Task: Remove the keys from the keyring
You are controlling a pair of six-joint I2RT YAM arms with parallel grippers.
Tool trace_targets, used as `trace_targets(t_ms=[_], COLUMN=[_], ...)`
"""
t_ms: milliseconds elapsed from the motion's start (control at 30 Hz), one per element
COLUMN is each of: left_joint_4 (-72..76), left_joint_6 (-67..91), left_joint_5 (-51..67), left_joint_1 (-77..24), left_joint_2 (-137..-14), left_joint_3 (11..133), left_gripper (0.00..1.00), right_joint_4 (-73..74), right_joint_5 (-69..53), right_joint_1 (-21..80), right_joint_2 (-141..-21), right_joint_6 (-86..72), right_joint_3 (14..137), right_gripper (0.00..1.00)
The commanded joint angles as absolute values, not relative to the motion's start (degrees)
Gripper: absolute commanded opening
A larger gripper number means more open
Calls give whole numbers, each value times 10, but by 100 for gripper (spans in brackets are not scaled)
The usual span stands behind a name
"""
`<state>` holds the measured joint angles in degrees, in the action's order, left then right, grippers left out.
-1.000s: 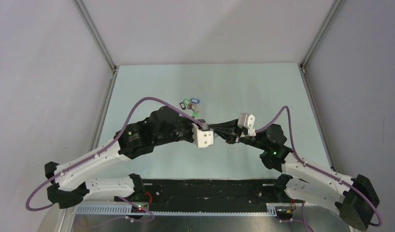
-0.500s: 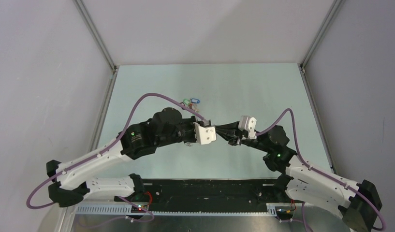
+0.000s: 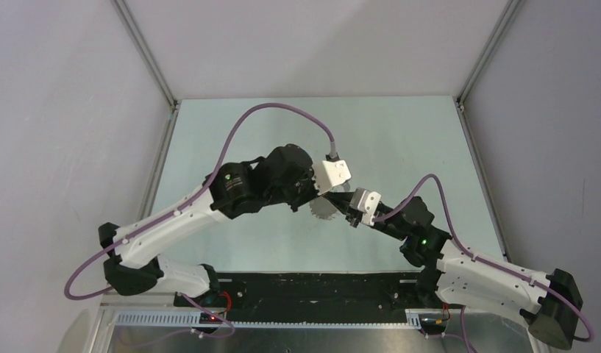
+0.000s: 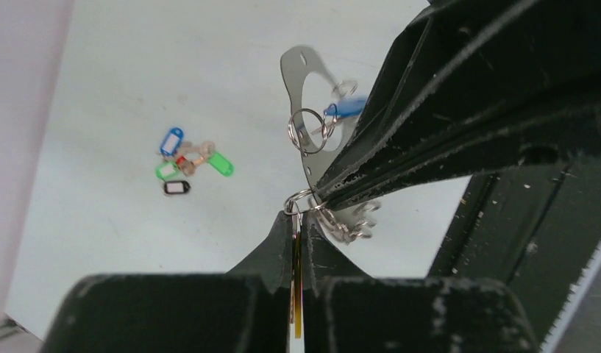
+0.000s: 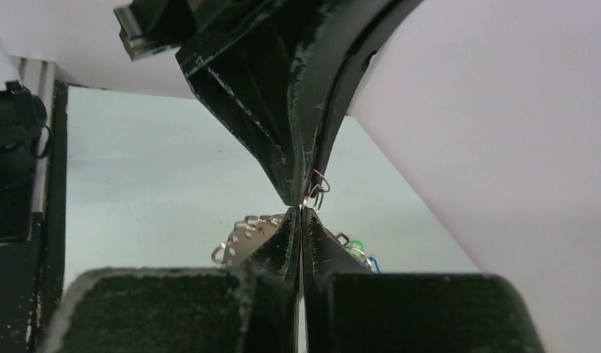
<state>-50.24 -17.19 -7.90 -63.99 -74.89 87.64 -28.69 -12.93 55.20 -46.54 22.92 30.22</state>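
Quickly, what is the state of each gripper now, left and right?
Left gripper: closed, pinching a key edge-on between its fingers.
Right gripper: closed on the keyring rim.

A pale green table [image 4: 121, 66] carries one small cluster of keys [image 4: 188, 163] (blue, green, black tags).
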Motion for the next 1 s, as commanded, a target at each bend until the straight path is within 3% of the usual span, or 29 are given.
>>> trace_targets(t_ms=[0, 300, 967], left_joint_4=[-643, -715, -730], left_joint_6=[-89, -40, 57], left_joint_5=[-88, -28, 258], left_joint_1=[-638, -613, -492], left_joint_2=[-799, -830, -870], left_joint_3=[976, 1035, 1053], left_gripper=[0, 1, 1], right_joint_4=[-275, -262, -302], right_joint_5=[-77, -27, -47], right_joint_1=[573, 581, 588], right_joint_2=[-464, -450, -395], right_joint_6=[277, 291, 267], right_joint_3=[325, 321, 281], right_gripper=[0, 0, 0])
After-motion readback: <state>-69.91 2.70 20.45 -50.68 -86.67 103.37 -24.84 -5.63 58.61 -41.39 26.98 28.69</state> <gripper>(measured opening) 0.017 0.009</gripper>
